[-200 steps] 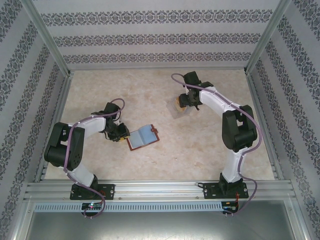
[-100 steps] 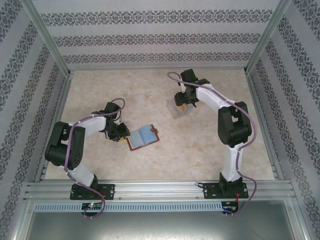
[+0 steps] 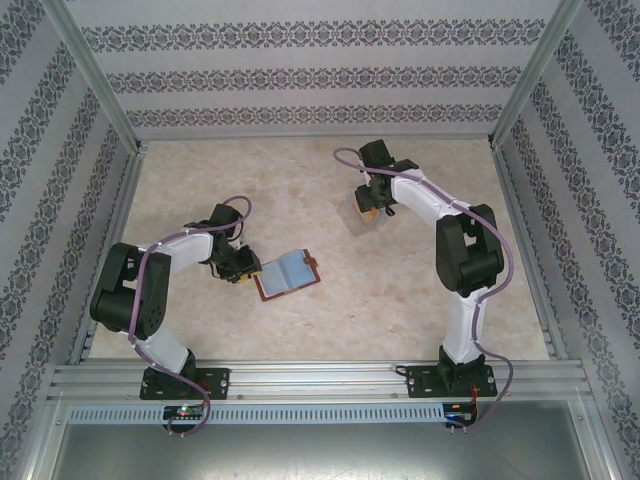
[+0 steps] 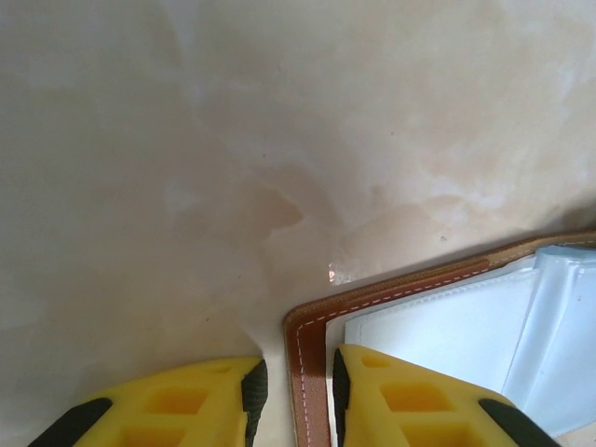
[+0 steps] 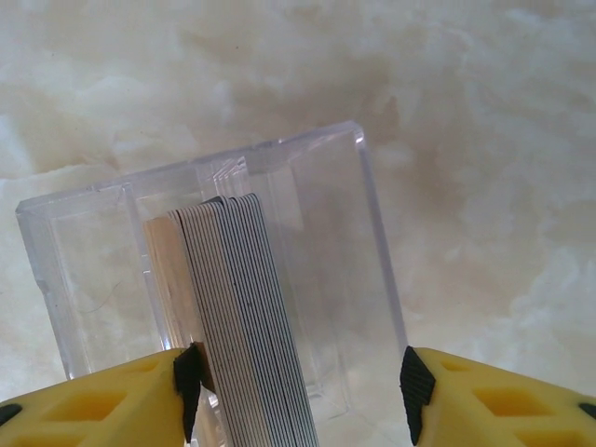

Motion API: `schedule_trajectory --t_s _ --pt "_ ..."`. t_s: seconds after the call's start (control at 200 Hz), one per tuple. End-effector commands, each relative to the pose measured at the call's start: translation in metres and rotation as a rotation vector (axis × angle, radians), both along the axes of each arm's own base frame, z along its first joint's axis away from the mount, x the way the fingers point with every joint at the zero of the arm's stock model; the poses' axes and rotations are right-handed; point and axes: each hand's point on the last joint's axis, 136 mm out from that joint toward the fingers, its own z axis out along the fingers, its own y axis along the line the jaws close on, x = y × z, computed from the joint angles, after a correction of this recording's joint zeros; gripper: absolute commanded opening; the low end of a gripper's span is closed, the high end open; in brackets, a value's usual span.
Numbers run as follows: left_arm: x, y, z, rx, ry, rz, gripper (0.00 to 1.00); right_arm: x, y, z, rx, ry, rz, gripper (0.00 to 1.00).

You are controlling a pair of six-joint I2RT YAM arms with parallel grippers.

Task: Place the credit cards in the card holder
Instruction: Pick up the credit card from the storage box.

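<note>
Right gripper (image 5: 300, 374), jaws apart, straddles the box (image 5: 326, 205) holding the cards (image 5: 247, 307); closing could clamp the box too. Left gripper (image 4: 295, 377) sits unclenched astride the edge of the open holder (image 4: 447, 307), which might slide.

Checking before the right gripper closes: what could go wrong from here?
1. The right gripper stands open across the whole stack of cards and seemingly a wall of the clear box. Closing could grab many cards, or the box too.
2. The box looks loose, so it may lift or tip.
3. The left gripper sits only at the holder's edge, so the holder could slide.
</note>
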Motion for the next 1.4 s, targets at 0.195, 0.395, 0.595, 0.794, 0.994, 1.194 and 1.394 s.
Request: schedule_trajectory --t_s 0.195,0.395,0.595,0.794,0.994,1.194,1.394 --pt "0.031 -0.028 -0.022 -0.036 -0.129 -0.081 0.30 0.002 -0.004 0.020 -0.098 -0.091 0.020 0.42" --pt "0.031 -0.029 -0.021 -0.038 -0.130 -0.083 0.30 -0.007 0.008 0.015 -0.026 -0.052 0.050 0.56" --pt "0.033 -0.029 -0.019 -0.039 -0.135 -0.081 0.31 -0.011 0.016 0.003 0.013 0.006 0.094 0.67" --pt "0.034 -0.030 -0.018 -0.042 -0.136 -0.076 0.31 -0.005 0.002 -0.012 -0.071 0.022 0.054 0.67" --pt "0.032 -0.028 -0.020 -0.034 -0.137 -0.068 0.31 -0.002 -0.014 -0.006 -0.155 -0.003 0.020 0.67" --pt "0.031 -0.028 -0.022 -0.035 -0.132 -0.066 0.31 0.001 -0.024 0.013 -0.243 -0.077 -0.012 0.65" --pt "0.031 -0.029 -0.023 -0.039 -0.132 -0.071 0.32 0.002 -0.022 0.023 -0.237 -0.121 -0.011 0.59"
